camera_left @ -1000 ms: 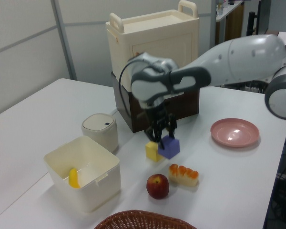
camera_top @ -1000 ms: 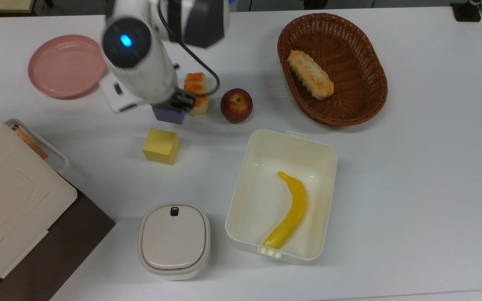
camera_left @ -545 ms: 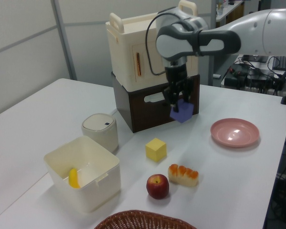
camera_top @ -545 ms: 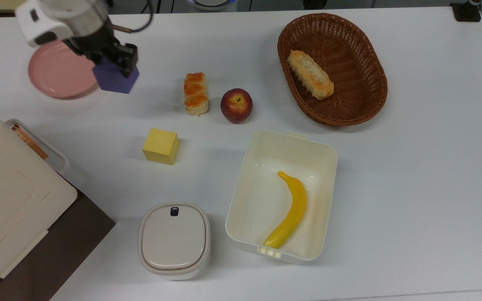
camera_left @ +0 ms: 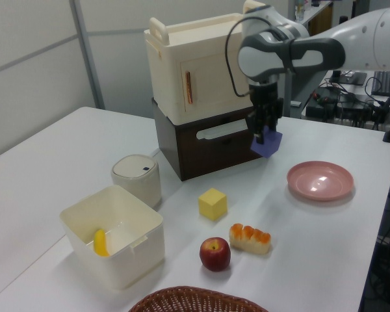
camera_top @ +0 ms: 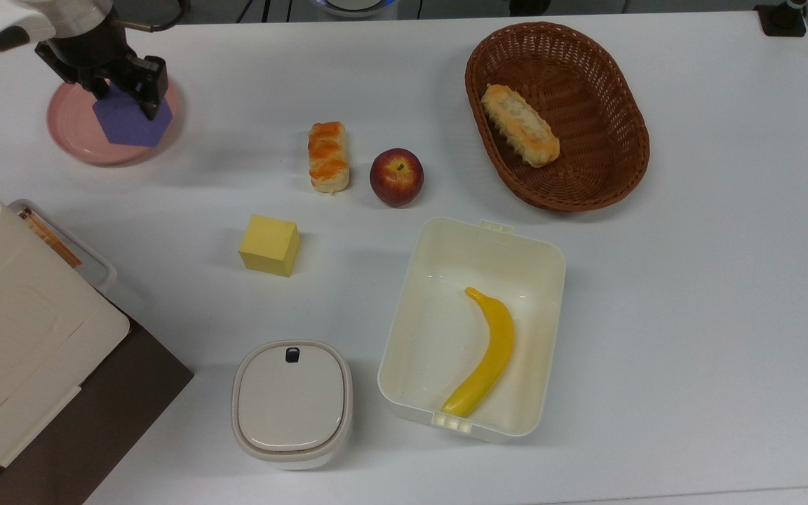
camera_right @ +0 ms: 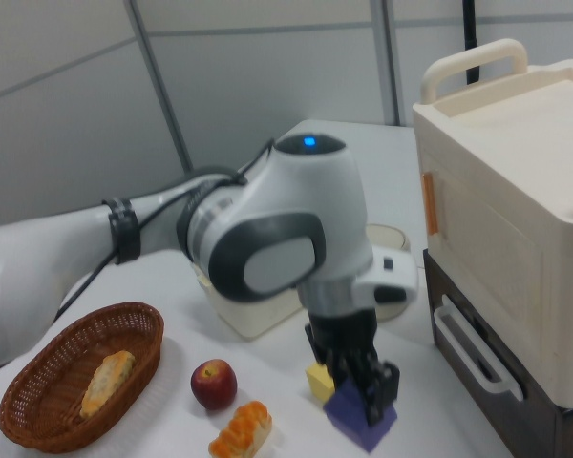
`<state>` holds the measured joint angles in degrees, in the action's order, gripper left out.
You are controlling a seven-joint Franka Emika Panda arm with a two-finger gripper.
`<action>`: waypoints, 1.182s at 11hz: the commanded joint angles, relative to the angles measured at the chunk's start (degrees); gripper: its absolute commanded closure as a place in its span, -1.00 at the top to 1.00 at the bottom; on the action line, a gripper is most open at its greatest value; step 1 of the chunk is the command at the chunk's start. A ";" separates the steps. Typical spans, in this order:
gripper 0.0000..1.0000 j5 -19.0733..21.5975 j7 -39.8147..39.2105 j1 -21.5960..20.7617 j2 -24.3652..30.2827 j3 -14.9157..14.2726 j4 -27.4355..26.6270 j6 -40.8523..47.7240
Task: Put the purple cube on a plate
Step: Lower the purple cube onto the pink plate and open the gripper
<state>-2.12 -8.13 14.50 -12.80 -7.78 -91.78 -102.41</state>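
My gripper [camera_top: 123,88] is shut on the purple cube [camera_top: 127,123] and holds it in the air. In the top view the cube overlaps the pink plate [camera_top: 71,130] at the table's far left. In the left view the cube [camera_left: 267,143] hangs high, up and to the left of the plate [camera_left: 320,181]. The right view shows the gripper [camera_right: 363,386] gripping the cube [camera_right: 358,417] from above.
A yellow cube [camera_top: 269,245], a bread piece [camera_top: 327,156] and an apple [camera_top: 396,177] lie mid-table. A wicker basket [camera_top: 607,175] holds a bun. An open white box [camera_top: 530,259] holds a banana. A lidded pot [camera_top: 292,403] and a cream cabinet [camera_left: 208,62] stand nearby.
The gripper lifted the purple cube from beside the yellow cube and carried it toward the top view's left, until it overlaps the pink plate.
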 commanded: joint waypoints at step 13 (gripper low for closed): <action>1.00 -2.54 -9.18 9.23 -4.08 -0.39 -4.64 -1.91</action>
<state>-3.98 -16.77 23.91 -18.13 -8.04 -97.10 -104.34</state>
